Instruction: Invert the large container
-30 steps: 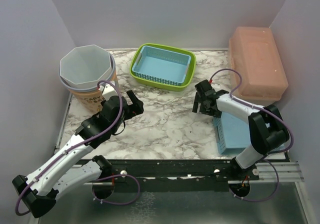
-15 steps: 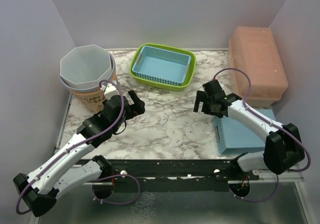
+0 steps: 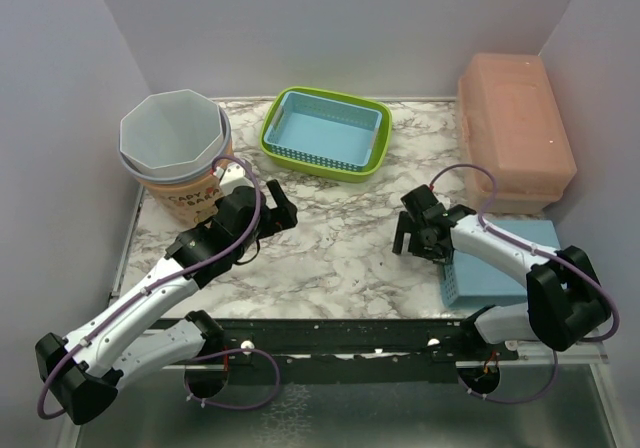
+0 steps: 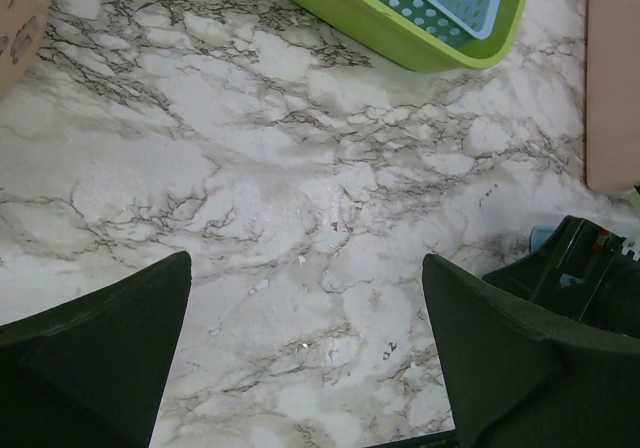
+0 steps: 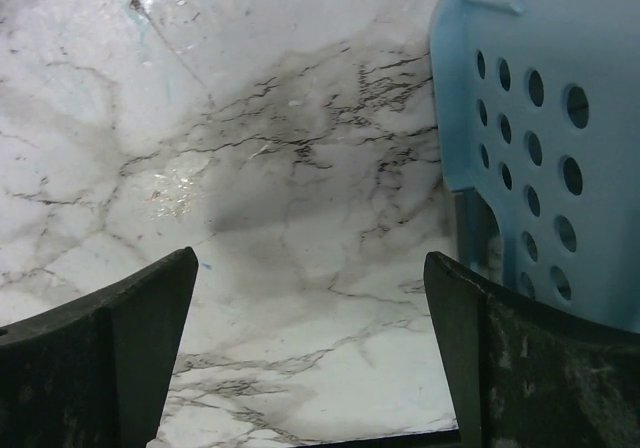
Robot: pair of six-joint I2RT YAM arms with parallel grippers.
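Note:
The large salmon-pink container [image 3: 515,128] lies at the back right with a flat, closed face up; its edge shows in the left wrist view [image 4: 615,68]. My right gripper [image 3: 420,238] is open and empty, low over the marble, just left of an overturned blue perforated basket [image 3: 500,263]. In the right wrist view the gripper [image 5: 310,338] has its jaws wide apart and the basket [image 5: 540,148] beside the right finger. My left gripper [image 3: 270,211] is open and empty over the marble at centre left; in its wrist view [image 4: 305,348] only tabletop lies between the fingers.
A green tray holding a blue basket [image 3: 325,133] stands at the back centre, also in the left wrist view [image 4: 400,28]. A white-lined tub [image 3: 175,148] stands at the back left. Walls close in both sides and the back.
My right gripper has swung nearer, off the blue basket, and now sits at its left side. My left gripper has moved a little to the right.

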